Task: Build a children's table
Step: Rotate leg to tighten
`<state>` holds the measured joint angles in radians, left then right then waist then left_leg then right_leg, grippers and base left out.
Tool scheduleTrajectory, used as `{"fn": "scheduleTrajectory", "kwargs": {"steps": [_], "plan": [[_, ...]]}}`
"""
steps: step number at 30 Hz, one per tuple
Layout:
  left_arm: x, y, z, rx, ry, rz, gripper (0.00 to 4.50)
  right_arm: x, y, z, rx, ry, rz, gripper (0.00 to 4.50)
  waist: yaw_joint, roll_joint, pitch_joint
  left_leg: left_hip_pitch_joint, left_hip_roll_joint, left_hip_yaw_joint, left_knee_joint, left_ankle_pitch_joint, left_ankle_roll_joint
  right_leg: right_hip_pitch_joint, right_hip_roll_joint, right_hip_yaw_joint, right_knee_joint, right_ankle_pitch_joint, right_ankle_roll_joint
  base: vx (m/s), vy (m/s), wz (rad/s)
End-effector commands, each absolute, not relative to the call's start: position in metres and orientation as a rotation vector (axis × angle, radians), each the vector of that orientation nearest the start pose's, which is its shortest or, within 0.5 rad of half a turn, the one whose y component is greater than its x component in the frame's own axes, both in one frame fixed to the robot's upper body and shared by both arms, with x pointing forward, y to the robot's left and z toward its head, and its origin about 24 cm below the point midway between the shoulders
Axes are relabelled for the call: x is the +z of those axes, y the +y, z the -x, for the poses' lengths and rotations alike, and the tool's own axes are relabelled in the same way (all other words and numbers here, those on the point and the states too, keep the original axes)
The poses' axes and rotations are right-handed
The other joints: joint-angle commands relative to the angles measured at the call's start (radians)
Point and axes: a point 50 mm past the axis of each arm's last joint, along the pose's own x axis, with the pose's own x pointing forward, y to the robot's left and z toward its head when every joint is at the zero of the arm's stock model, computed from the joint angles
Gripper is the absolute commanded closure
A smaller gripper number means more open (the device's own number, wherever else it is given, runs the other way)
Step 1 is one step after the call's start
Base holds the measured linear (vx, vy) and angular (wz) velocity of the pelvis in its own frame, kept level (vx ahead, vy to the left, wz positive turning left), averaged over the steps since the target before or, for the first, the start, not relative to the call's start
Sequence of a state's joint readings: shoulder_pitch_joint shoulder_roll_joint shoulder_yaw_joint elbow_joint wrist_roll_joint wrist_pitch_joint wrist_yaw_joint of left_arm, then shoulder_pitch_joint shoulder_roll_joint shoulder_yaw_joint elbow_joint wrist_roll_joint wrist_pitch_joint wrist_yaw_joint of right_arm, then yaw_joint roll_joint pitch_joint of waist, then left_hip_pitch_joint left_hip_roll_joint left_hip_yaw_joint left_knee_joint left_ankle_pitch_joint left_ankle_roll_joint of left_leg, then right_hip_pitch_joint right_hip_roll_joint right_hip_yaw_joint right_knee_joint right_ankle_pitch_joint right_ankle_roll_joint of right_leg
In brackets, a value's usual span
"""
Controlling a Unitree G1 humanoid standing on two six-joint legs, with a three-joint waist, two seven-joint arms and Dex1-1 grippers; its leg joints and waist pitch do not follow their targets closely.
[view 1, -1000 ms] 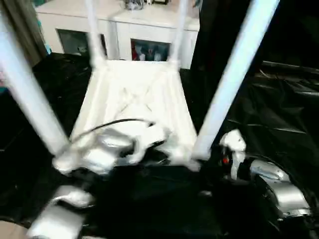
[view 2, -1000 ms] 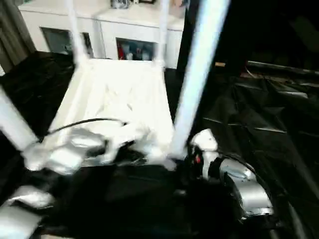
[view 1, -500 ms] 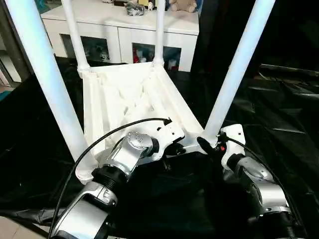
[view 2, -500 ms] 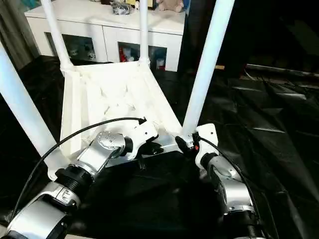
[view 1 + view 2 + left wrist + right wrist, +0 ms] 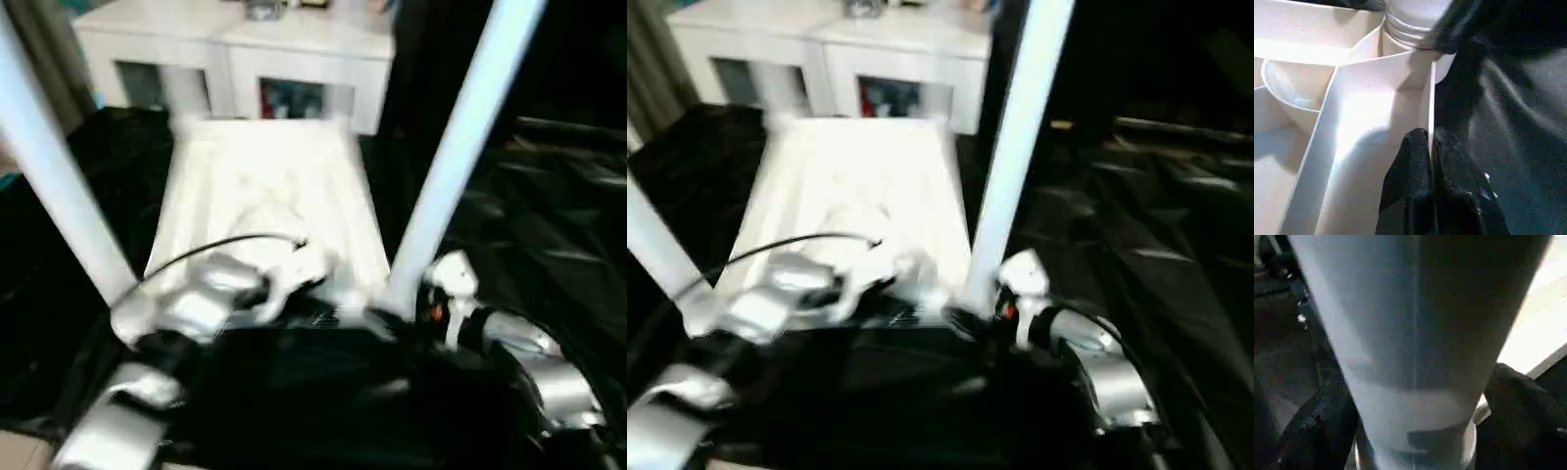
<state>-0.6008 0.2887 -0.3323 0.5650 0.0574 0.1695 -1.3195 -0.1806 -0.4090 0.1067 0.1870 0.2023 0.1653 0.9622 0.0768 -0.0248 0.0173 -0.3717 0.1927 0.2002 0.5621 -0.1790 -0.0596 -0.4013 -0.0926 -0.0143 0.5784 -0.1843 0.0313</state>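
With the left gripper [image 5: 1431, 147] pinched on the upturned table's [image 5: 265, 181] rim, the right gripper's [image 5: 1415, 431] jaws have been spread around the near leg [image 5: 446, 166], suggesting release.

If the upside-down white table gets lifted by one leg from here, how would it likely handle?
Probably light for its size: the children's table looks like thin ribbed plastic. It is likely stiff, since ribs cross its underside. The near right leg is smooth and tapered, so the right claw, its fingers either side of the leg, might slip along it.
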Motion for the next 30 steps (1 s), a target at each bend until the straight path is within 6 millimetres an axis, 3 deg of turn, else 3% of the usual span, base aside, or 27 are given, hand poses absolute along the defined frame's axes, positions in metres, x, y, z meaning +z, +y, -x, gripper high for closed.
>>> {"fn": "scheduleTrajectory", "kwargs": {"steps": [1,9,22,30], "plan": [[0.034,0.103,-0.295,-1.573,0.576,-0.293,4.5,0.045,-0.172,-0.26,1.061,0.258,0.146,0.61,0.0,-0.016,-0.036,0.009,0.037,-0.013,-0.062,-0.203,0.081,0.035,-0.035,0.015,-0.051,-0.118,-0.229,0.0,0.0,0.0],[0.036,0.113,-0.296,-1.559,0.582,-0.293,4.5,0.045,-0.176,-0.257,1.11,0.274,0.154,0.61,0.003,-0.02,-0.034,0.014,0.037,-0.012,-0.063,-0.238,0.063,0.035,-0.04,0.018,-0.057,-0.183,-0.222,0.0,0.0,0.0],[0.037,0.11,-0.297,-1.55,0.567,-0.292,4.5,0.036,-0.173,-0.261,1.148,0.32,0.187,1.78,0.002,-0.024,-0.034,0.015,0.036,-0.011,-0.058,-0.219,0.07,0.036,-0.039,0.017,-0.053,-0.164,-0.235,0.0,0.0,0.0],[0.036,0.11,-0.296,-1.53,0.564,-0.295,4.5,0.03,-0.172,-0.254,1.157,0.335,0.18,1.9,0.003,-0.023,-0.036,0.015,0.035,-0.011,-0.055,-0.197,0.08,0.039,-0.038,0.017,-0.048,-0.126,-0.243,0.0,0.0,0.0]]}}
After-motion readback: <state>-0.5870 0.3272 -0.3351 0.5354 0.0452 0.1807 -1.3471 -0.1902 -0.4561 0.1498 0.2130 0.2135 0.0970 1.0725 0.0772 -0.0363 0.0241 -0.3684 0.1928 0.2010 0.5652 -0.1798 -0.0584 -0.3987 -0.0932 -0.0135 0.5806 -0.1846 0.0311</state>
